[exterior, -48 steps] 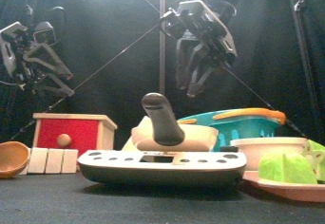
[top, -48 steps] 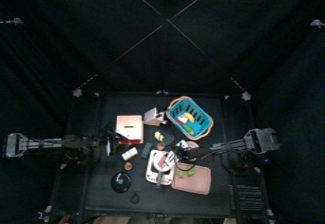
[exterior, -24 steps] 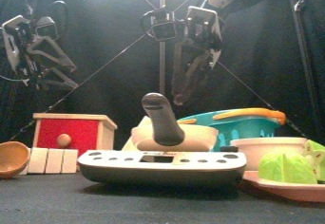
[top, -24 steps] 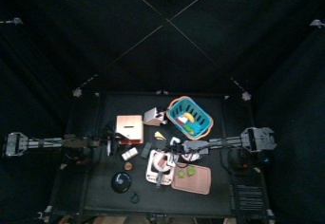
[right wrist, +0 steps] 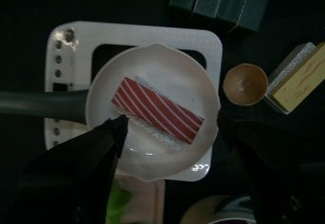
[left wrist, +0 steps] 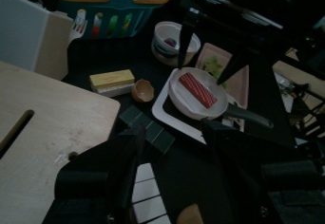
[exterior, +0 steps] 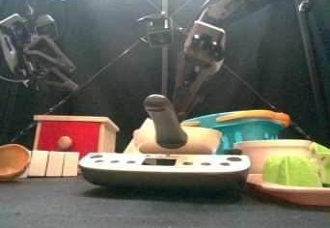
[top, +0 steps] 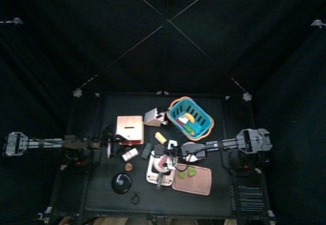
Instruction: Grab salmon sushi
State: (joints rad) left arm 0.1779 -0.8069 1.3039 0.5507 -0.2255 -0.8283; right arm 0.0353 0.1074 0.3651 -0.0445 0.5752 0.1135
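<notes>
While the right gripper (right wrist: 162, 138) hangs over the salmon sushi (right wrist: 159, 110), its jaws are spread wide to either side of the striped piece, not touching it. That sushi lies in a white bowl (right wrist: 133, 161) on a grey scale (right wrist: 64, 47), near the worktop's (top: 95, 186) front edge about midway along it. Just beside the bowl are a small wooden cup (right wrist: 245, 79) and a yellow block (right wrist: 295, 76). Over the worktop's left side, the left gripper (exterior: 39, 63) hangs raised; its jaws are wide apart.
</notes>
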